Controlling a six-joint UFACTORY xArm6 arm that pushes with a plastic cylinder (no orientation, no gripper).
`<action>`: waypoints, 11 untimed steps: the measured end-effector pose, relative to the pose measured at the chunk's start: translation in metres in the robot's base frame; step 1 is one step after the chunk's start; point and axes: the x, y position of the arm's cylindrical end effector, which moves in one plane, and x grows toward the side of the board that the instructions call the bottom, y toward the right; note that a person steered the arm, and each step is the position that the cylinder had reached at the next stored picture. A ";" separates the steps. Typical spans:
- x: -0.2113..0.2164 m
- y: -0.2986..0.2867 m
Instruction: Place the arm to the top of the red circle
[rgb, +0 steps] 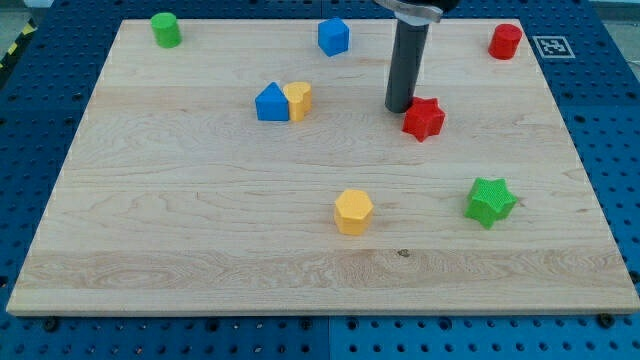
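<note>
Standing upright on the wooden worktop (200, 250), my tip (399, 108) sits just beside the red star (424, 118), at its upper left. No pincer shows here, only the dark rod. The red circle (506, 41) stands near the view's top right corner, well apart from my tip. A blue block (334, 36) lies near the top edge. A blue block with a pointed top (271, 103) touches a yellow heart (298, 100).
</note>
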 end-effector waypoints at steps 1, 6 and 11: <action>-0.008 0.016; -0.100 0.200; -0.140 0.156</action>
